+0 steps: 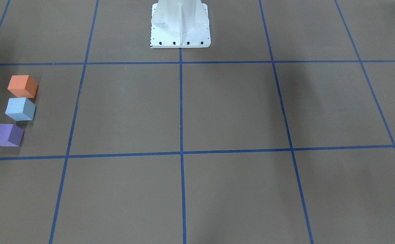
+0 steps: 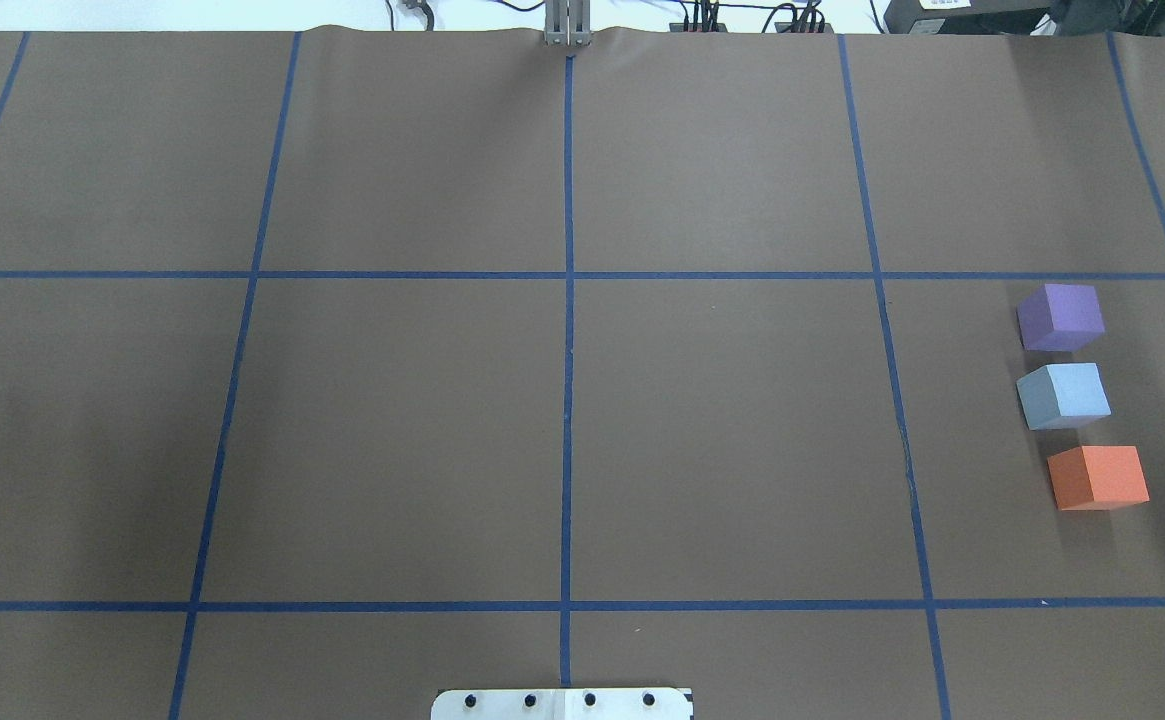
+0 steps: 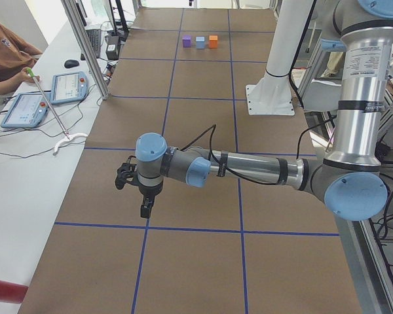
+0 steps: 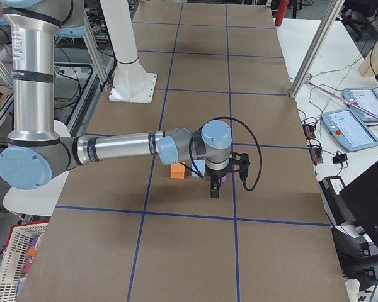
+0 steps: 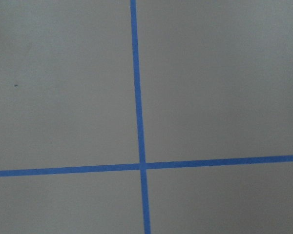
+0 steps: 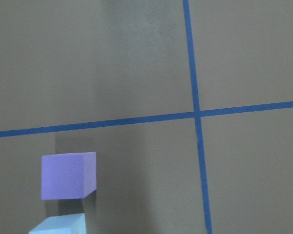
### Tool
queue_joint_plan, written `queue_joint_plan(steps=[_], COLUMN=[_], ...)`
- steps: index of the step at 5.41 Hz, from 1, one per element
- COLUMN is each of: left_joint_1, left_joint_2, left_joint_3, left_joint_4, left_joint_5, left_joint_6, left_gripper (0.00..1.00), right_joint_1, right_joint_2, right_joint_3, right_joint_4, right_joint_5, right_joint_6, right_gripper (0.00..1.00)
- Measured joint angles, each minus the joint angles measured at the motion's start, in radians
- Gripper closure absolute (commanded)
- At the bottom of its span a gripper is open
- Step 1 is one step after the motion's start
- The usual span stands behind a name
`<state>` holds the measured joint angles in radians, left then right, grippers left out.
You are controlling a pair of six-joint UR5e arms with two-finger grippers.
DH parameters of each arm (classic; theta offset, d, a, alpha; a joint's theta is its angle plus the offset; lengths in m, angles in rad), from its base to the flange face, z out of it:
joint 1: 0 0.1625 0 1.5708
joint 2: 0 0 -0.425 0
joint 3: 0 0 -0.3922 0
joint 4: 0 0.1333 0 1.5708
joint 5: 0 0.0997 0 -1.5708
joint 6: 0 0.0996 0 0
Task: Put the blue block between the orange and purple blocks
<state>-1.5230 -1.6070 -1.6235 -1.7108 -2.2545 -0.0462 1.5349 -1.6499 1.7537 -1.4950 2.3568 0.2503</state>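
Note:
The orange block (image 2: 1097, 477), the light blue block (image 2: 1063, 395) and the purple block (image 2: 1060, 316) stand in a row on the brown table at its right side, the blue one in the middle with small gaps on both sides. The front view shows the same row: orange (image 1: 22, 86), blue (image 1: 20, 108), purple (image 1: 6, 134). My right gripper (image 4: 214, 190) hangs above the row near the purple block (image 6: 68, 175). My left gripper (image 3: 146, 208) hangs over bare table far from the blocks. Both are open.
The white robot base (image 1: 180, 23) stands at the table's near middle edge. Blue tape lines (image 2: 567, 300) divide the table into a grid. An operator (image 3: 3, 55) with tablets (image 3: 67, 87) sits along the far side. A red-rimmed basket (image 4: 16, 264) is beside the table.

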Motion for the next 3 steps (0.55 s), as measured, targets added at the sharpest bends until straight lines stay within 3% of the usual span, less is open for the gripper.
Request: queue_joint_plan(steps=[1, 3], left_joint_1=[-0.027, -0.035], left_joint_2=[0.023, 0.056], left_joint_3=[-0.005, -0.014], left_joint_4=[0.052, 0.086], left_joint_5=[0.001, 0.000], left_joint_6=[0.111, 0.159], left_gripper=[0.00, 0.00], right_joint_1=[0.018, 0.035], right_joint_2=[-0.034, -0.092], right_joint_3=[-0.012, -0.018], right_joint_4=[0.004, 0.008], right_joint_5=[0.011, 0.047], right_joint_6=[-0.040, -0.123], right_gripper=[0.00, 0.00])
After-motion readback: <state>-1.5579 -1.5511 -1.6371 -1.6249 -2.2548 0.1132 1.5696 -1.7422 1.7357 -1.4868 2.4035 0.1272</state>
